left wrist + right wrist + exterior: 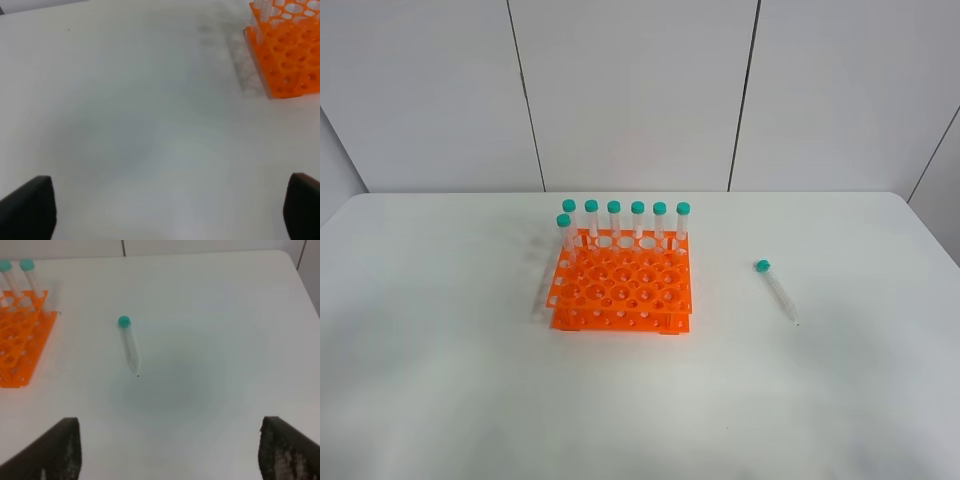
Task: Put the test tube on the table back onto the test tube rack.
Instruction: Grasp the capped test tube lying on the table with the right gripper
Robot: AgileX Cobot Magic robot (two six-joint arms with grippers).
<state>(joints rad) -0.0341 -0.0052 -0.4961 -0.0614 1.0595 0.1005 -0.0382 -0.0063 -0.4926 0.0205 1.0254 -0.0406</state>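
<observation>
On the table (pixel 440 390), right of the test tube rack (pixel 620 290) and well apart from it, the test tube (pixel 777 291) lies flat. Seven capped tubes (pixel 637 222) stand in the rack's far holes. The left gripper (pixel 170 212) and right gripper (pixel 170 450) both hang spread wide, holding nothing.

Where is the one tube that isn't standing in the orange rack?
In the high view, the test tube lies flat on the table, right of the orange rack and apart from it, teal cap at its far end.
</observation>
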